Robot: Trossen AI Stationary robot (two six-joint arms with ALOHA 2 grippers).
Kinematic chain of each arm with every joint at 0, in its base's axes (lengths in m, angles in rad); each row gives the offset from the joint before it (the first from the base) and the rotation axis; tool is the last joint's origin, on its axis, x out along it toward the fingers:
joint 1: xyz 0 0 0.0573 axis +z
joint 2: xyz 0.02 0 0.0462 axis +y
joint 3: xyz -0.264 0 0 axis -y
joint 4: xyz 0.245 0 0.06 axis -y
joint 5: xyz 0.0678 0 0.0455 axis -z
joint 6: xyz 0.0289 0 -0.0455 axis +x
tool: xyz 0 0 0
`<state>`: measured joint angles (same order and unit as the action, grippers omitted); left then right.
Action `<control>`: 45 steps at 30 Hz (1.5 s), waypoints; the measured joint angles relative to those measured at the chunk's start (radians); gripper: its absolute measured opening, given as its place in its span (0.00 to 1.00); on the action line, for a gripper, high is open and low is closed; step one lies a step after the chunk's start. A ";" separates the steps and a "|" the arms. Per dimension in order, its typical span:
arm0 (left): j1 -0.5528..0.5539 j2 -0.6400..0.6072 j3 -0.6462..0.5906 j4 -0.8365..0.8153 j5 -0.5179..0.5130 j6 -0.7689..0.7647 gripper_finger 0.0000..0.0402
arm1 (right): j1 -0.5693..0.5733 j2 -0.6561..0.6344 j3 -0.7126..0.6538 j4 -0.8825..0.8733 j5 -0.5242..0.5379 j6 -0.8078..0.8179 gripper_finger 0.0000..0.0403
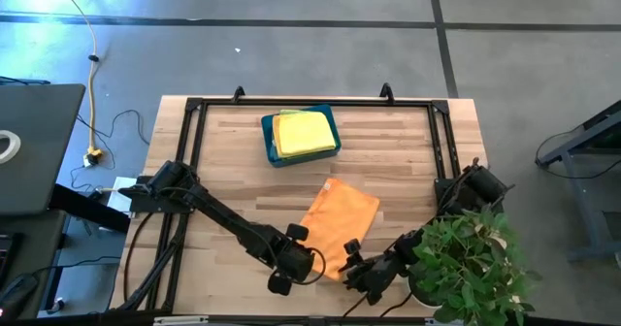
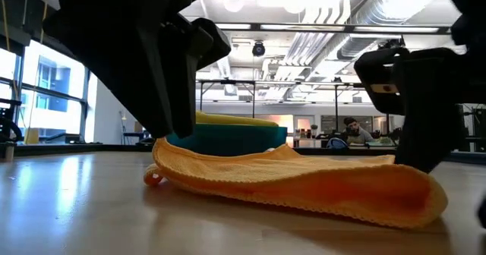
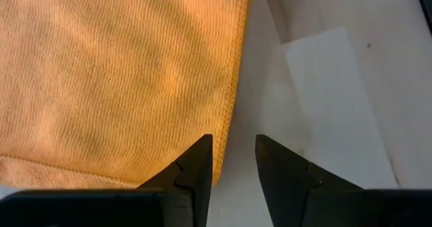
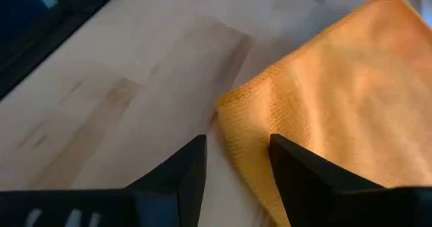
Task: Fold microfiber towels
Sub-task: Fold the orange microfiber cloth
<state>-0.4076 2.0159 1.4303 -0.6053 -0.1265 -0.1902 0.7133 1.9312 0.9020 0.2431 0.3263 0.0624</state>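
With both grippers, left and right, open at the orange towel near table's front edge, next fold needs fresh corner grips.

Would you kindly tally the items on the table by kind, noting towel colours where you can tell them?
Orange towel, lying on the table: 1
Yellow towel, top of the stack in the bin: 1 visible; any beneath cannot be counted
Teal bin: 1
Potted plant: 1
Total: 4 visible things
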 joint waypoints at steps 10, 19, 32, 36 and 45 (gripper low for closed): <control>0.000 0.000 0.000 0.005 0.000 -0.026 0.25 | -0.053 0.000 0.001 -0.026 -0.012 0.047 0.28; 0.001 0.000 0.000 0.004 -0.010 0.018 0.25 | -0.057 -0.003 0.001 -0.040 -0.050 0.074 0.02; 0.010 0.000 0.000 0.024 -0.148 0.124 0.25 | -0.112 -0.214 -0.001 -0.265 0.001 0.310 0.01; 0.029 0.000 0.000 0.050 -0.222 0.150 0.25 | -0.141 -0.287 -0.001 -0.392 0.078 0.398 0.00; 0.061 0.000 0.000 0.055 -0.414 0.150 0.25 | -0.245 -0.403 -0.001 -0.703 0.333 0.547 0.00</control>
<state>-0.3466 2.0159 1.4303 -0.5503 -0.5404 -0.0402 0.4687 1.5278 0.9012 -0.4600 0.6594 0.6094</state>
